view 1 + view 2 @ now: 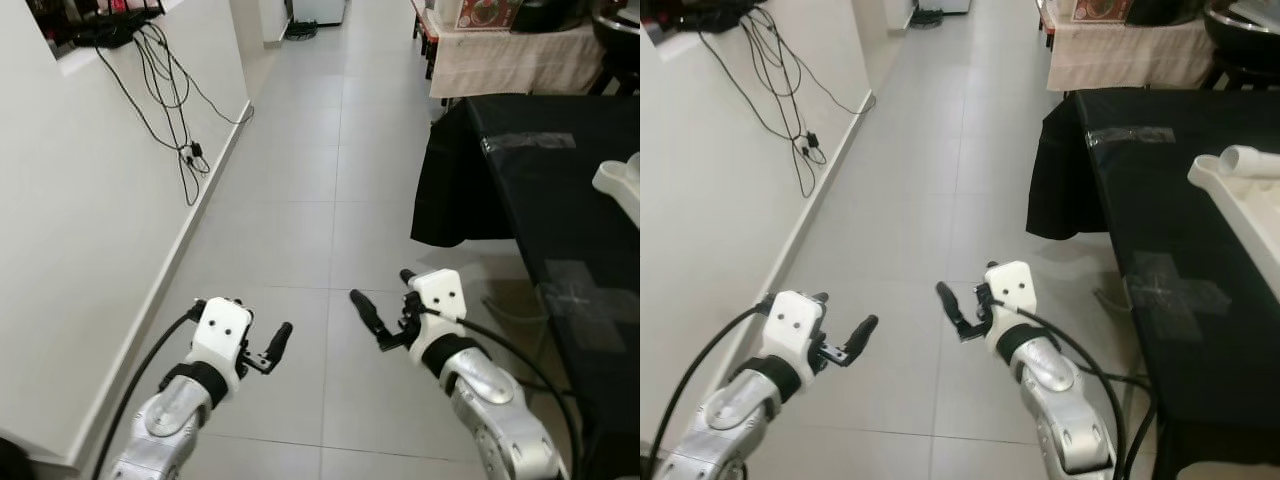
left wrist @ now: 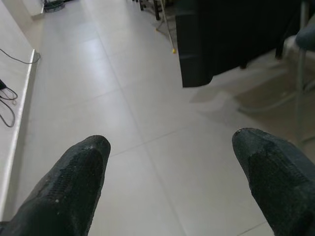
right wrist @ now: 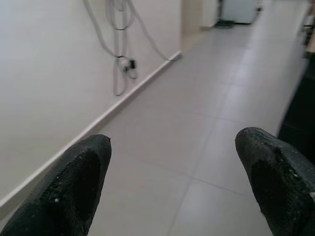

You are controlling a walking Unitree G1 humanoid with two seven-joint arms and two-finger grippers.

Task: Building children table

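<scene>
Your two grippers are closest to you, held out low over the floor tiles: the left gripper [image 2: 170, 167] has its fingers spread wide with nothing between them, and the right gripper [image 3: 172, 172] is just as wide and just as empty. The white table part [image 1: 1240, 190] lies on the black table [image 1: 560, 180] to your right, well apart from both grippers, and part of it runs out of frame.

I judge the reach has not begun. If you turn right carelessly, the right arm could clip the table's edge or catch the black cloth [image 1: 455, 190] hanging off its end and drag the part with it. The cables [image 1: 170, 90] dangling on the left wall could snag the left arm if you drift that way.
</scene>
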